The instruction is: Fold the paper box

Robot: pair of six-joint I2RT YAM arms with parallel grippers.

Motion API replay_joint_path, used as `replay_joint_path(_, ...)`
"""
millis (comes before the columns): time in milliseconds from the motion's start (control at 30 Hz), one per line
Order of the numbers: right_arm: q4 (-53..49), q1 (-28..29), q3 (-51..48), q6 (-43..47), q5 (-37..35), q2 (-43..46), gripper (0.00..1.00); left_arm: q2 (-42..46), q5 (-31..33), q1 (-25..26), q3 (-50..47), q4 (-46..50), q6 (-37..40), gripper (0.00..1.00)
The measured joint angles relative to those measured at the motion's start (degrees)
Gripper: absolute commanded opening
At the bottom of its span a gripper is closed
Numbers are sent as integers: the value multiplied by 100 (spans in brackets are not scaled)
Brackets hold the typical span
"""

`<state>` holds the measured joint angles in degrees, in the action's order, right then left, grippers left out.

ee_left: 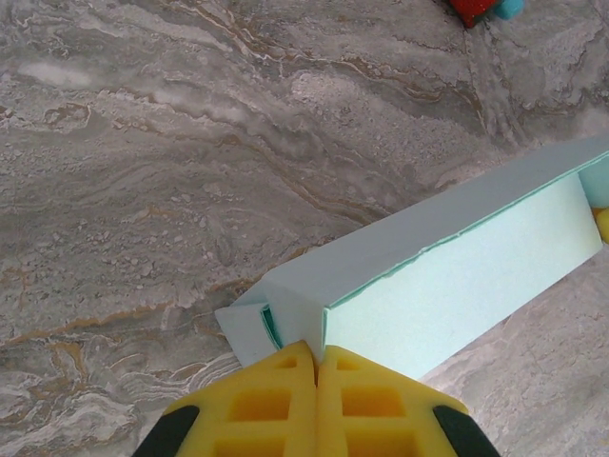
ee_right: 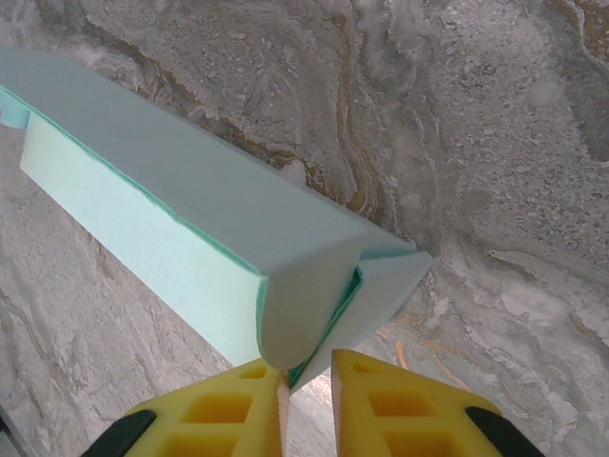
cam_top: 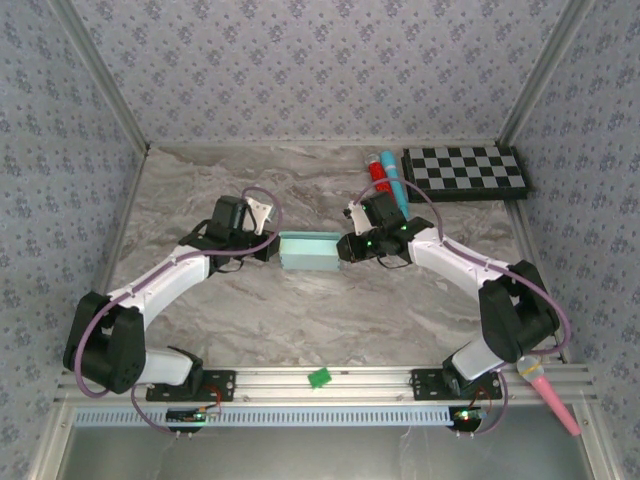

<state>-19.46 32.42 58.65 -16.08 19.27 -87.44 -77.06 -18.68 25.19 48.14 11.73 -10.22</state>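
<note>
A pale aqua paper box point(cam_top: 308, 250), already raised into a long rectangular shape, lies on the marbled table point(cam_top: 300, 330). It sits left of the chequered board point(cam_top: 465, 172) and nearer the arm bases than that board.

I see my left pincer point(cam_top: 268, 247) at the box's left end, the end farther from the board. On the left wrist camera the box point(ee_left: 457, 276) runs away from the yellow fingers. There the left pincer point(ee_left: 317, 350) is clenched, its tips against the end corner. I cannot tell whether any card is nipped between them.

My right pincer point(cam_top: 345, 247) is at the end nearer the board. On the right wrist camera the right pincer point(ee_right: 307, 367) stands slightly parted. The edge of an untucked end flap of the box point(ee_right: 171, 190) dips into that gap.

What worries me:
- The parted right jaws have no hold, so that flap could spring outward.
- A push from both ends at once could buckle the thin card (it looks very light).
- The clenched left tips could crease the corner or drag the box sideways.

The box's long axis runs left to right, roughly parallel to the near rail. One end points at each arm, and a long face is turned upward.
</note>
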Motion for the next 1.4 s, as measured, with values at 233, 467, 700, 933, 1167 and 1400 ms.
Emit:
replay_joint_path(233,94,35,0,-2,-55,245,30,0,7,44,-33,-46,37,5)
replay_joint_path(467,129,35,0,-2,-131,271,28,0,7,44,-33,-46,59,6)
replay_joint_path(700,216,59,-85,-22,-162,289,19,2,11,72,-72,-107,55,7)
replay_joint_path(933,415,111,-245,-70,-282,378,15,20,66,109,-190,-284,11,9)
replay_joint_path(1167,632,175,-345,-153,-459,400,13,68,181,170,-319,-413,-37,10)
replay_joint_path(1400,789,284,-417,-365,-691,422,13,72,310,212,-348,-446,-81,10)
